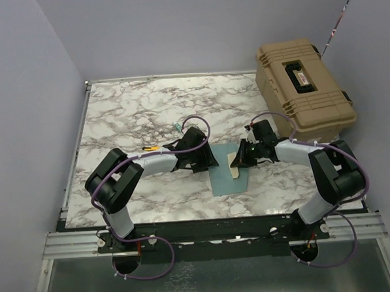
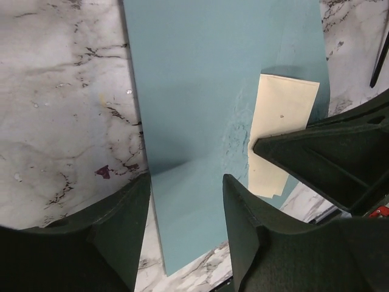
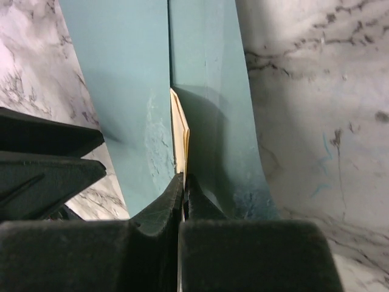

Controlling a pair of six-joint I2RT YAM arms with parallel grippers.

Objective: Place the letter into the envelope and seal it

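The letter [image 3: 181, 134] was pinched at its near edge between the right gripper's [image 3: 182, 185] closed fingers. It was a thin cream sheet seen edge-on, reaching out over the envelope [image 3: 121, 73]. Whether its far edge lay inside the pocket could not be told. The left gripper [image 2: 186, 182] stood with its fingers apart over the envelope's other end, with a teal panel in the gap; contact was unclear. The envelope lay flat on the marble table [image 1: 134, 110] between the arms, and a tan case [image 1: 303, 88] sat well apart at the far right. The sheet looked light, limp and easily creased, so a hold at the trailing edge, pushing in line with the paper, seemed safest. The envelope would likely slide unless pinned.
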